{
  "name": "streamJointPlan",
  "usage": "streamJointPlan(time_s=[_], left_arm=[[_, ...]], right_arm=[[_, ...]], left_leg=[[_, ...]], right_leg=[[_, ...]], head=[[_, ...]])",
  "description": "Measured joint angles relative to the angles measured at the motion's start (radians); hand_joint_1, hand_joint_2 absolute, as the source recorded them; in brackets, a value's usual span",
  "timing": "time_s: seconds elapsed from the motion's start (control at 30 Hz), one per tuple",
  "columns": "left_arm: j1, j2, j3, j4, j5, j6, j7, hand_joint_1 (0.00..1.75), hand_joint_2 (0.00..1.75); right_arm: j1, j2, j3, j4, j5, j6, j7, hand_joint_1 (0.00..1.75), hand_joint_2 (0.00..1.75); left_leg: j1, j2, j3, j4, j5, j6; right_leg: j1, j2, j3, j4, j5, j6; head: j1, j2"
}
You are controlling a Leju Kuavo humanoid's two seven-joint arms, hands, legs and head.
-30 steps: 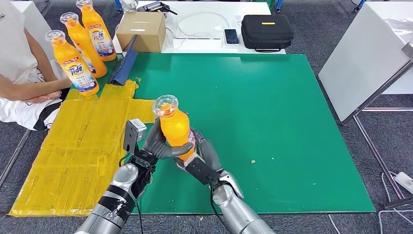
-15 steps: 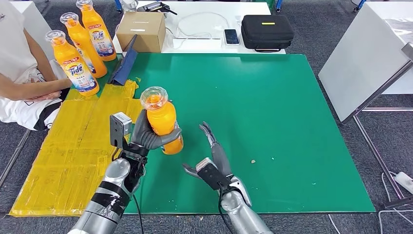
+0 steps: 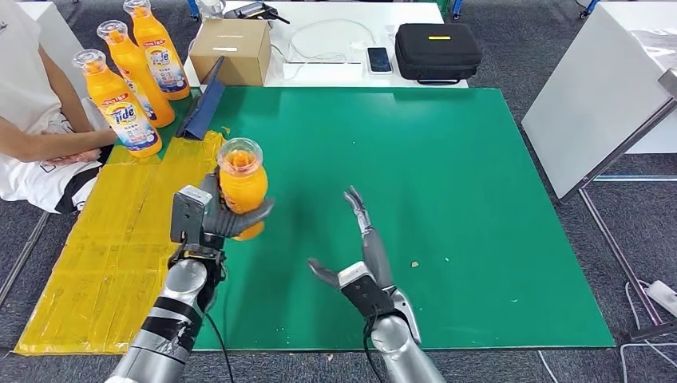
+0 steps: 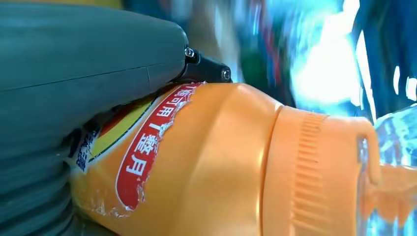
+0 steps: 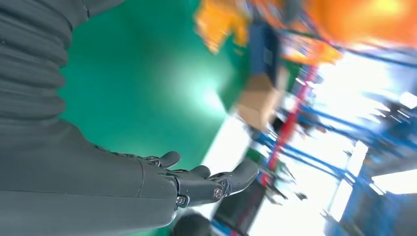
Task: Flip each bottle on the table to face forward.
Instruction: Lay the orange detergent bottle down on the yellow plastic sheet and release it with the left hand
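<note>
The left hand (image 3: 227,217) held an orange bottle (image 3: 242,185) above the green mat (image 3: 447,207), near yellow tape (image 3: 120,239). The right hand (image 3: 363,259) was empty, fingers apart. Three bottles (image 3: 120,104) stood by a person (image 3: 32,120).

A green tabletop (image 3: 447,199) is seen over grey carpeted floor (image 3: 631,239). Behind the tabletop, a white desk (image 3: 335,32) is placed, bearing a cardboard box (image 3: 231,49) and black case (image 3: 437,52). Right of the tabletop, a white desk stands.
</note>
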Motion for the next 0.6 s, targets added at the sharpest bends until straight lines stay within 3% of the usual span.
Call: streamJointPlan(time_s=[0.1, 0.17, 0.23, 0.3, 0.37, 0.43, 0.6], left_arm=[[0.000, 0.020, 0.037, -0.001, -0.318, 0.262, 0.014, 1.75, 1.75], [0.000, 0.036, 0.060, 0.009, -0.632, 0.372, 0.062, 1.75, 1.75], [-0.002, 0.060, 0.078, 0.040, -0.958, 0.407, 0.164, 1.75, 1.75], [-0.010, 0.103, 0.054, 0.101, -1.190, 0.411, 0.334, 1.75, 1.75], [-0.025, 0.161, -0.021, 0.178, -1.289, 0.411, 0.503, 1.75, 1.75], [-0.035, 0.209, -0.088, 0.243, -1.305, 0.412, 0.576, 1.75, 1.75], [-0.034, 0.270, -0.116, 0.354, -1.307, 0.413, 0.549, 1.75, 1.75]], right_arm=[[0.044, -0.015, 0.011, -0.142, -0.026, -0.006, 0.005, 0.00, 1.75], [0.059, -0.028, 0.015, -0.214, -0.059, -0.002, 0.006, 0.00, 1.75], [0.065, -0.043, 0.017, -0.269, -0.098, 0.017, 0.006, 0.00, 1.75], [0.065, -0.062, 0.018, -0.311, -0.133, 0.045, 0.005, 0.00, 1.75], [0.065, -0.081, 0.018, -0.347, -0.155, 0.067, 0.002, 0.00, 1.75], [0.065, -0.098, 0.018, -0.377, -0.166, 0.078, -0.004, 0.00, 1.75], [0.065, -0.137, 0.022, -0.417, -0.179, 0.075, -0.013, 0.00, 1.75]], left_leg=[[0.000, 0.000, 0.000, 0.000, 0.000, 0.000], [0.000, -0.001, 0.000, 0.000, 0.000, 0.000], [0.000, -0.001, 0.000, 0.000, 0.000, 0.000], [0.000, 0.001, 0.000, 0.000, 0.000, 0.000], [0.000, 0.003, 0.000, 0.000, 0.000, -0.001], [0.000, 0.004, 0.000, 0.000, 0.000, -0.001], [0.000, 0.004, 0.000, 0.000, 0.001, -0.001]], right_leg=[[0.000, 0.000, 0.000, 0.000, -0.001, -0.001], [0.000, 0.000, 0.000, 0.000, -0.002, -0.002], [0.000, 0.000, -0.001, 0.000, -0.002, -0.003], [0.000, 0.001, -0.006, 0.000, -0.002, -0.004], [0.000, 0.002, -0.008, 0.000, -0.001, -0.003], [0.000, 0.003, -0.005, 0.000, 0.001, -0.002], [0.000, 0.003, -0.002, 0.000, 0.001, -0.002]], head=[[0.000, 0.000], [0.000, 0.000], [0.000, 0.000], [0.000, 0.000], [0.000, 0.000], [0.000, 0.000], [0.000, 0.000]])
